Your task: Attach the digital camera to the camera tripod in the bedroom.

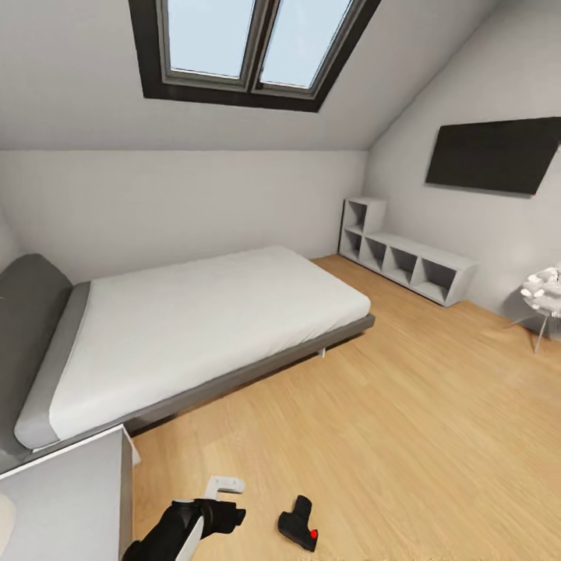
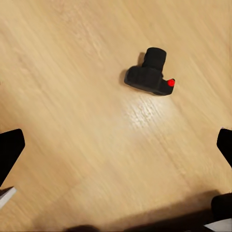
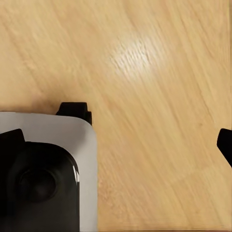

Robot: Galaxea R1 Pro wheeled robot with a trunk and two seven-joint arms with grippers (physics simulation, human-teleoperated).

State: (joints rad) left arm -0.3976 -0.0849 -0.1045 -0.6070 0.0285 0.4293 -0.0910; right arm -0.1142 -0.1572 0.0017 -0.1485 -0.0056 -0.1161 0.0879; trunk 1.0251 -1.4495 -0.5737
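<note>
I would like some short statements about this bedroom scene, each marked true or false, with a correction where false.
1. The digital camera lies on the wood floor. True.
2. The left claw is shut on the camera. False: its fingers stand wide apart above the floor, and the camera lies beyond them, untouched.
3. The camera's button is red. True.
4. The camera rests on the bed. False: it is on the floor, in front of the bed.
5. The white cube shelves stand against the wall. True.
</note>
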